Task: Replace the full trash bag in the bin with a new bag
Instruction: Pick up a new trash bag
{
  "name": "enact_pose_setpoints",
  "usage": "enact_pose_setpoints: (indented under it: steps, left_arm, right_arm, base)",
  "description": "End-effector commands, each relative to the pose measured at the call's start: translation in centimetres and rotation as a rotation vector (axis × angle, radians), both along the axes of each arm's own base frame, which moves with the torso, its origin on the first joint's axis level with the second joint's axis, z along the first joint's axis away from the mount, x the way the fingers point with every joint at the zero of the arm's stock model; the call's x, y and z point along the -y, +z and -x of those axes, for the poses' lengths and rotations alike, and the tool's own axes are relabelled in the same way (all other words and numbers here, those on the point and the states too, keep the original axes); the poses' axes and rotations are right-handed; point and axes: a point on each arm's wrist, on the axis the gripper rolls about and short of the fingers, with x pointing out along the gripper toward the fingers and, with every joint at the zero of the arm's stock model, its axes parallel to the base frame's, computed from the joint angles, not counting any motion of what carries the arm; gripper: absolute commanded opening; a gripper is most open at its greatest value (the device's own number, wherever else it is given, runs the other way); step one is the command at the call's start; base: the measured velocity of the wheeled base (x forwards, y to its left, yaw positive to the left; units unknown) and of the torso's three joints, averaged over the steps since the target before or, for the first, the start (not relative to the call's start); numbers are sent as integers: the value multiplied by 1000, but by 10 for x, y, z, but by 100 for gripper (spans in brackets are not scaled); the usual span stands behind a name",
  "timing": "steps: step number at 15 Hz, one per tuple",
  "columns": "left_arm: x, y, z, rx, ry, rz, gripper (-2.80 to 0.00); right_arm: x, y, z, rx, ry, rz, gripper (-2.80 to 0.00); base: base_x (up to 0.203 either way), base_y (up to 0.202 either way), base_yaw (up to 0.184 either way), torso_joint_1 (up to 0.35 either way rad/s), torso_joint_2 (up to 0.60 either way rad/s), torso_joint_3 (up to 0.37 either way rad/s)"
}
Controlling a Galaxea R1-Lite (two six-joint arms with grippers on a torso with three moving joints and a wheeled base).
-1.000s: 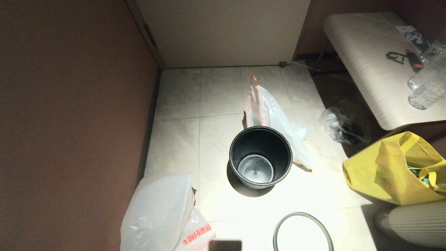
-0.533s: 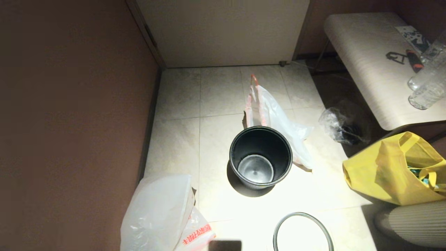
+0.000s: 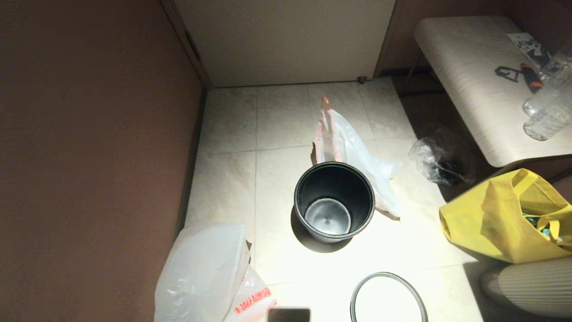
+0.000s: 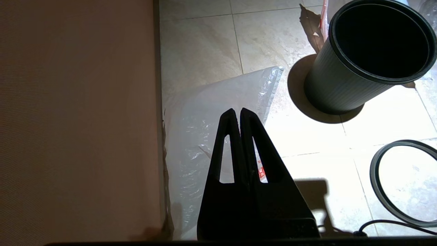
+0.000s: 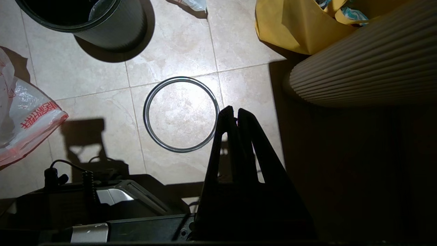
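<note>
The black bin point(image 3: 334, 202) stands empty and upright on the tiled floor, also seen as the bin point(image 4: 368, 54) and the bin point(image 5: 85, 17). Its grey hoop point(image 3: 388, 297) lies flat on the floor nearer to me, again as the hoop point(image 5: 181, 114). The see-through bag with orange-pink handles point(image 3: 353, 156) lies behind the bin. The milky white bag with red characters point(image 3: 210, 273) lies at the near left by the wall. My left gripper point(image 4: 238, 111) hangs shut above that white bag point(image 4: 205, 116). My right gripper point(image 5: 233, 109) hangs shut beside the hoop.
A brown wall point(image 3: 89, 134) runs along the left. A yellow tote bag point(image 3: 505, 219) and a clear bag with dark contents point(image 3: 435, 161) sit at the right. A pale bench point(image 3: 482, 80) holds bottles and tools. A ribbed beige object point(image 3: 532, 286) stands near right.
</note>
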Motion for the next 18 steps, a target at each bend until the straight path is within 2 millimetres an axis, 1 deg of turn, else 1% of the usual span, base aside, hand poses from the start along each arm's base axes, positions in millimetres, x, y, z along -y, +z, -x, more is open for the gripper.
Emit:
enact_pose_setpoints:
  steps: [1,5,8,9,11,12,14,17,18]
  left_arm:
    - [0,0,0,0,1,0,-280]
    - [0,0,0,-1,0,0,-280]
    - [0,0,0,0,1,0,-280]
    - [0,0,0,0,0,0,-280]
    - [0,0,0,-1,0,0,-280]
    - [0,0,0,0,1,0,-280]
    - [0,0,0,-1,0,0,-280]
    - [0,0,0,-1,0,0,-280]
    - [0,0,0,-2,0,0,-280]
  right_arm:
    - [0,-4,0,-10,-7,1,-280]
    - [-2,-18,6,6,-30,5,-280]
    - [-3,-24,12,82,-15,-1,-280]
    - [-3,-28,15,105,10,2,-280]
    - [-5,-47,20,138,75,51,-280]
    - [-6,-56,16,133,105,74,-280]
    - [-6,-58,5,212,121,75,-280]
    - [-6,-73,-16,322,118,83,-280]
    - [-6,-78,-19,331,116,84,-280]
  base:
    - [0,0,0,0,0,0]
    - [0,0,0,0,0,0]
    - [0,0,0,0,0,0]
    - [0,0,0,0,0,0]
    - [0,0,0,0,0,0]
    - [0,0,0,0,0,0]
    - [0,0,0,0,0,0]
    - [0,0,0,0,0,0]
    - [0,0,0,0,0,0]
